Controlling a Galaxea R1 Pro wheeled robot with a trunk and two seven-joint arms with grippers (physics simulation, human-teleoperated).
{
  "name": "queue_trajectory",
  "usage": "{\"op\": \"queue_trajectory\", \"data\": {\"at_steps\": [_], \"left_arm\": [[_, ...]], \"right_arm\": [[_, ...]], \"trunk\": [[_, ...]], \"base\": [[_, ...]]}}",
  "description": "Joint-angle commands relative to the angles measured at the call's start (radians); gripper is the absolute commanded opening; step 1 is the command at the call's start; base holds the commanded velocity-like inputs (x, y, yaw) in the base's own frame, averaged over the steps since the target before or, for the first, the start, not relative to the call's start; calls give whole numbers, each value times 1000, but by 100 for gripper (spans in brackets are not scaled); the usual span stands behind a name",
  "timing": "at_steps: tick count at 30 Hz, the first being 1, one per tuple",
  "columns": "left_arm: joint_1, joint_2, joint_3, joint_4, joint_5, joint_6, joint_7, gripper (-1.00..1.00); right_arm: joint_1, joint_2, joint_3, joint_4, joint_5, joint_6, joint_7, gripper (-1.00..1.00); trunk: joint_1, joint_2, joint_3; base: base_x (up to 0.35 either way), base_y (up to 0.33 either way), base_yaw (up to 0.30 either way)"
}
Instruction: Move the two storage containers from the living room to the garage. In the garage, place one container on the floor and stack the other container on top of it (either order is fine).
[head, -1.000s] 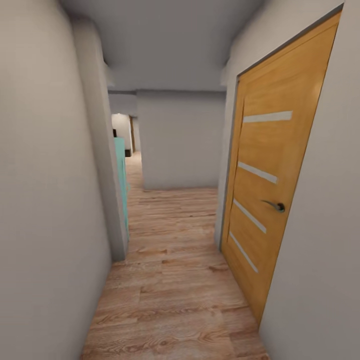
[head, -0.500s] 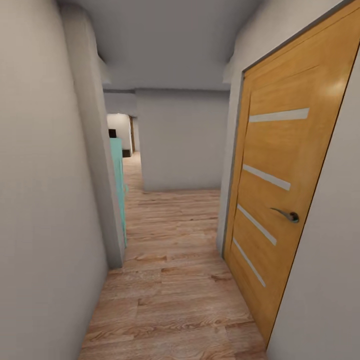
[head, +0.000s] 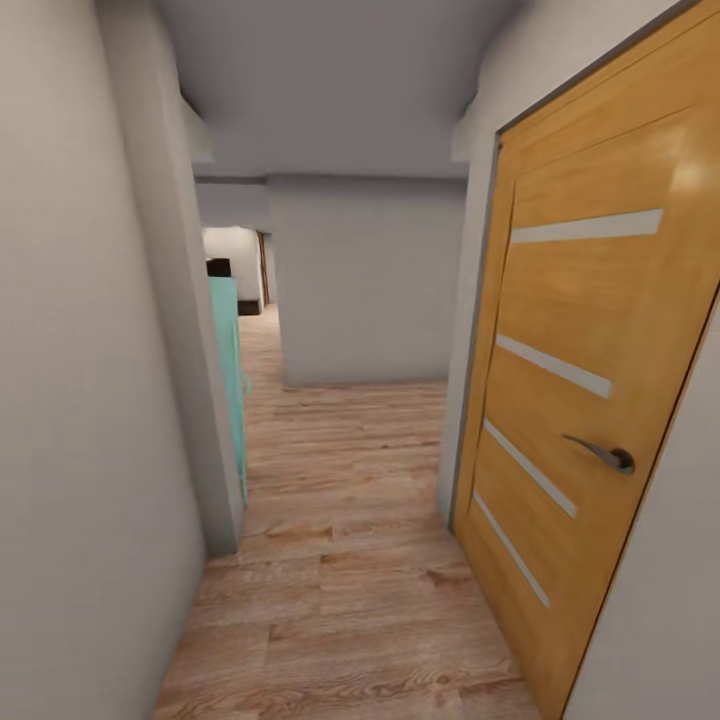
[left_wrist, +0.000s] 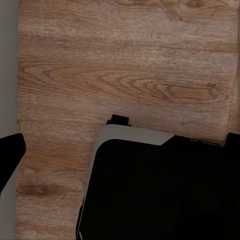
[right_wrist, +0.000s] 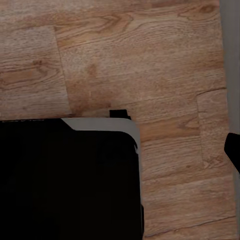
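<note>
1. Orange-red bins are nowhere in these pictures, so I cannot say where the two storage containers sit – by the task they belong in the living room, likely further on.
2. Dark finger tips show at the picture edges in both wrist views, over the robot's black base (left_wrist: 160, 190) and the wood plank floor (head: 350, 560); whether the left or right gripper is spread or closed, I cannot tell.
3. Nearest hazard is the orange wood door (head: 590, 400) on the right – its metal handle (head: 603, 455) sticks out into the narrow hallway, and drifting right could snag an arm on it.
4. On the left, the grey wall corner (head: 215, 480) and the teal panel (head: 228, 370) behind it narrow the passage; cutting that turn early could clip the base.
5. Ahead, a grey wall (head: 365, 280) blocks the straight line, so a late turn means a bump.
</note>
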Motion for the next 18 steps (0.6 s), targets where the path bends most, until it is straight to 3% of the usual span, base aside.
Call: {"op": "queue_trajectory", "data": {"at_steps": [1, 18], "left_arm": [[-1, 0, -3, 1, 7, -4, 2, 100], [-1, 0, -3, 1, 9, -5, 2, 100]], "right_arm": [[-1, 0, 8, 3, -11, -6, -2, 100], [-1, -3, 11, 3, -11, -1, -2, 100]], "trunk": [[1, -1, 0], [1, -1, 0]], "base": [[322, 0, 0], [322, 0, 0]]}}
